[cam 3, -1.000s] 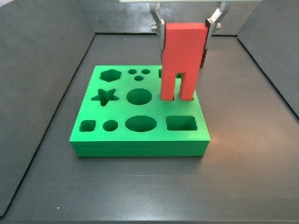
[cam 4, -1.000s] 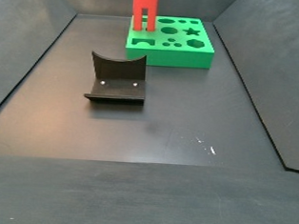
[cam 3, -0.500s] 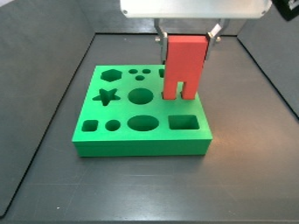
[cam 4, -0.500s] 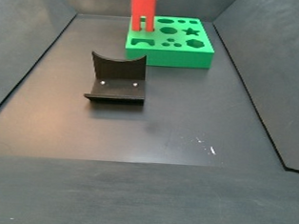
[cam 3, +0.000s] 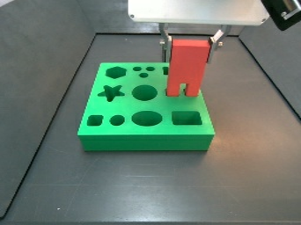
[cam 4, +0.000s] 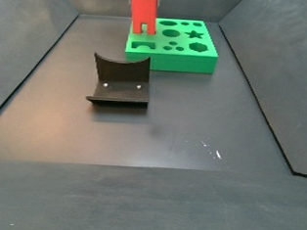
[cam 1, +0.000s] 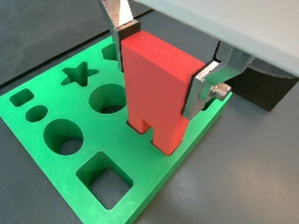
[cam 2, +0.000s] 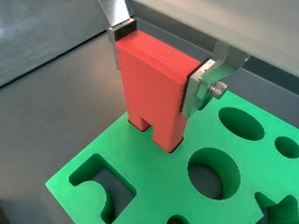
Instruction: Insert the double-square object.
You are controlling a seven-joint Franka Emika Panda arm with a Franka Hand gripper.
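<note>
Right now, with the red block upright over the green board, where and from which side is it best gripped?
By its solid top, from above, as the gripper holds it now. The red block stands upright with its two legs pointing down over the board, so a grip on the flat upper sides, one finger on each, likely leaves the legs free to enter the holes.

The gripper (cam 1: pixel 166 63) has flat silver plate fingers (cam 1: pixel 208 87) with dark pads, mounted beneath a pale grey rectangular housing (cam 3: pixel 194 9).
</note>
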